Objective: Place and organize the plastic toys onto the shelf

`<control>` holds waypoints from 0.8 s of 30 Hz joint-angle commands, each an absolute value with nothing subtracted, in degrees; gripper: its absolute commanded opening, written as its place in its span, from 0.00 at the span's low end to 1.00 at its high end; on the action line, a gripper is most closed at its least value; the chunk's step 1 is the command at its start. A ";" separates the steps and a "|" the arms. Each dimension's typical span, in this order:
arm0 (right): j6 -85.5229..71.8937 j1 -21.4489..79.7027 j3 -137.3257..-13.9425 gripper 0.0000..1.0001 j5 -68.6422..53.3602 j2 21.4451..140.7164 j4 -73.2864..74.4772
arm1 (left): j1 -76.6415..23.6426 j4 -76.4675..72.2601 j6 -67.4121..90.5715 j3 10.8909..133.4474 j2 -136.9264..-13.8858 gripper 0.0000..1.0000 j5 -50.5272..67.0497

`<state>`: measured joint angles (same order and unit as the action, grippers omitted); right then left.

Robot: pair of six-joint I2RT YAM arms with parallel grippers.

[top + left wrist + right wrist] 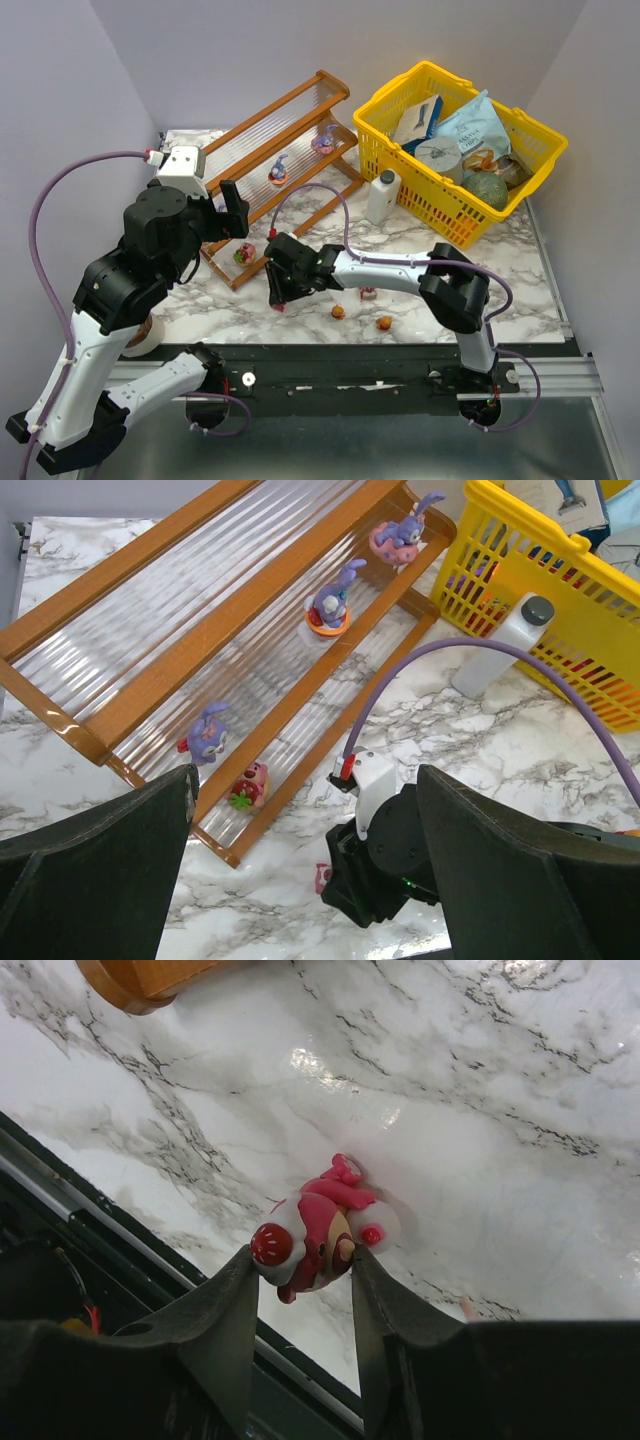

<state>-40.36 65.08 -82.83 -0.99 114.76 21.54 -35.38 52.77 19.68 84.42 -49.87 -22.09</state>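
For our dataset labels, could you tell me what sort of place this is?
Probably a robot test booth, staged like a shop: plain walls around a marble-patterned table, a stepped shelf, a yellow basket of packaged goods.

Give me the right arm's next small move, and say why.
Probably lift the red toy straight up a little. The right gripper touches it on both sides, low over the table, so it looks gripped. The shelf corner stands close by, and rising first should clear its frame before heading to a tier.
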 commanded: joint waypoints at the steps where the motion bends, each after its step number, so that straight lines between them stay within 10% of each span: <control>1: -40.51 65.21 -85.78 0.13 4.21 115.40 25.22 | -35.68 52.47 19.42 85.34 -49.48 0.99 -22.94; 24: -59.40 51.95 -95.62 0.10 19.16 117.42 27.69 | -35.68 52.56 19.34 87.01 -50.71 0.99 -24.43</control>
